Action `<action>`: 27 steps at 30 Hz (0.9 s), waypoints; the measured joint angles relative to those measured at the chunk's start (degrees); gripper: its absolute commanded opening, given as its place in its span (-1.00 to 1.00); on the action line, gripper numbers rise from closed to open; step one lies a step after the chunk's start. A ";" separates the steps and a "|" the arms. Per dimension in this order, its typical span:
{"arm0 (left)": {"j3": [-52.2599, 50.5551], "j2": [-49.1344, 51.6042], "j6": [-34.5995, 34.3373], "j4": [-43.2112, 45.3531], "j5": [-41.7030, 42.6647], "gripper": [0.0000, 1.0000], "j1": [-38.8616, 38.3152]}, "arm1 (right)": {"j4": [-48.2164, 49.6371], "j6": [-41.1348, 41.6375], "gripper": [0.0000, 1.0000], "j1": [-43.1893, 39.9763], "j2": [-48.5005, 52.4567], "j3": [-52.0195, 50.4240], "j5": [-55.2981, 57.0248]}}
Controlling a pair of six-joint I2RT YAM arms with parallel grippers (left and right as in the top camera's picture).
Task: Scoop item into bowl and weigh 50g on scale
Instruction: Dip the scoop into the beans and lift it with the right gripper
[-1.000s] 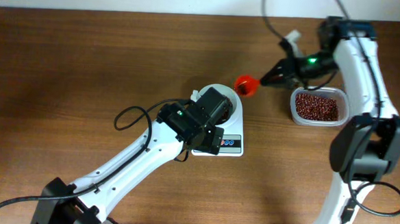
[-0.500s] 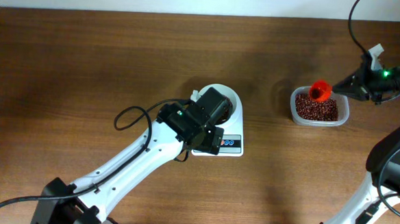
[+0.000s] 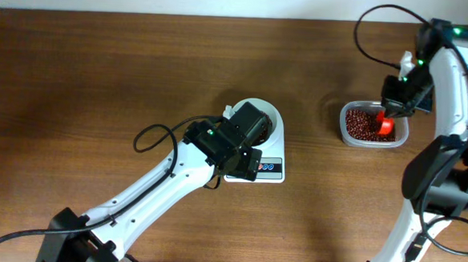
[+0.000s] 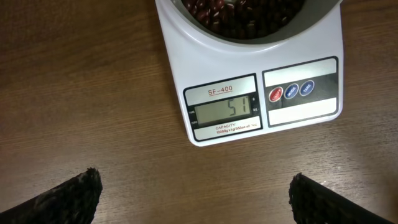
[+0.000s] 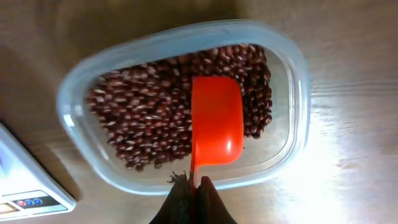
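Item: small, oval, dark red-brown beans (image 5: 143, 118), glossy, in a loose heap.
Where the item is: one heap lies directly under the right gripper (image 5: 194, 190) in a clear rounded-rectangular plastic tub (image 5: 81, 93). More beans fill the small round white bowl (image 4: 298, 25) ahead of the left gripper (image 4: 196, 199).
Right tool: clenched on the thin handle of an orange-red plastic scoop (image 5: 216, 118). The scoop's cup reaches forward from the fingertips, over the middle of the tub. No beans show on its orange face, and I cannot tell whether it touches the heap.
Left tool: released, jaws spread wide and holding nothing, hanging over the bare wooden table (image 4: 93, 93).
Scale: flat white digital kitchen scale (image 4: 180, 56), just ahead of the left tool, with the bowl on it. Its grey display (image 4: 224, 110) reads 51.
Handling: each bean is probably light, hard and smooth, so the heap should roll, pour and scatter easily. Fingers would pinch few, so the scoop is the way to take them.
Progress: the reading looks about on target, so little or nothing remains to add.
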 measured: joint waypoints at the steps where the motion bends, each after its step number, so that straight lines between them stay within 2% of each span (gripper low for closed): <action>1: 0.00 0.02 0.00 0.00 0.00 0.98 0.00 | -0.81 0.17 -0.92 1.29 0.00 1.90 1.79; 5: 0.00 0.00 0.00 0.00 0.00 0.98 0.00 | -3.91 0.24 -0.92 4.92 -0.02 8.11 8.81; 9: 0.00 0.02 0.00 0.00 0.00 0.98 0.00 | -4.42 0.26 -0.92 5.86 -0.02 8.83 12.41; 27: 0.00 0.02 0.00 0.00 0.00 0.98 0.00 | -4.35 0.26 -0.93 5.86 0.00 8.83 13.29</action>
